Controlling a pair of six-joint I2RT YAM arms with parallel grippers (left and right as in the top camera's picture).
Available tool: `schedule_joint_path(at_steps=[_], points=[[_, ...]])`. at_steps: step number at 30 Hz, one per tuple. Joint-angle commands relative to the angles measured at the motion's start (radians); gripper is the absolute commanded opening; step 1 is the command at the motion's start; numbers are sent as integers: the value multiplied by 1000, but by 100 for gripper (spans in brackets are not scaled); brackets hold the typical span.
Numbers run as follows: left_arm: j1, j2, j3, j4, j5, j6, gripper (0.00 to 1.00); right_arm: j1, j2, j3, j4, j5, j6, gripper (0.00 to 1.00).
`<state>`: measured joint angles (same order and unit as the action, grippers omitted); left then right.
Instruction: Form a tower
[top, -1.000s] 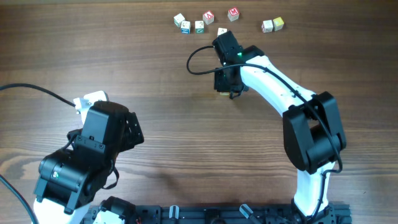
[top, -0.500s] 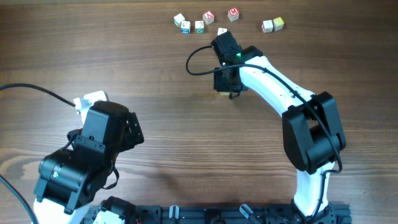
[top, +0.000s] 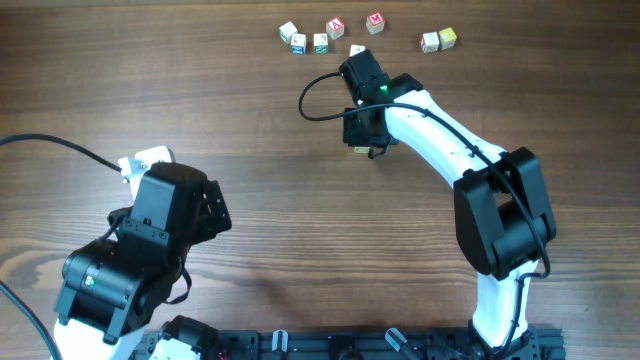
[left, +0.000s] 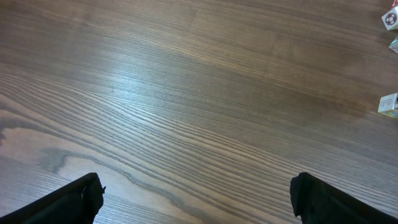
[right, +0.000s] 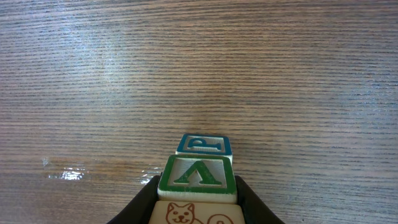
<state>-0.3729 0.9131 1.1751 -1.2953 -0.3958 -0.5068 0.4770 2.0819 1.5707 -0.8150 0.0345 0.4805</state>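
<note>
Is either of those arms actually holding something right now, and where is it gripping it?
The right end effector grips the cat cube atop the tower by two opposite sides; the left end effector holds nothing.

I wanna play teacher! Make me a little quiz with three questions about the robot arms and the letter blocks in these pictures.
1. True or false: the left gripper is holding a block.
2. In the right wrist view, what colour frames the middle block of the tower of small cream wooden letter cubes? A red, B green, C yellow.
3. Fill in: the right gripper is closed on the ____.

Key: 1 false, its fingers stand wide apart with only bare table between them. 2 B. 3 tower.
</note>
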Motion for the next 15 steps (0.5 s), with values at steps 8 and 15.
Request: schedule_joint_path(at_steps=[8,15], points=[[6,0,-3,0,-2,-10,100,0,-4,-7,-8,24,-33,37],[6,0,-3,0,-2,-10,100,0,-4,-7,3,24,-33,72]])
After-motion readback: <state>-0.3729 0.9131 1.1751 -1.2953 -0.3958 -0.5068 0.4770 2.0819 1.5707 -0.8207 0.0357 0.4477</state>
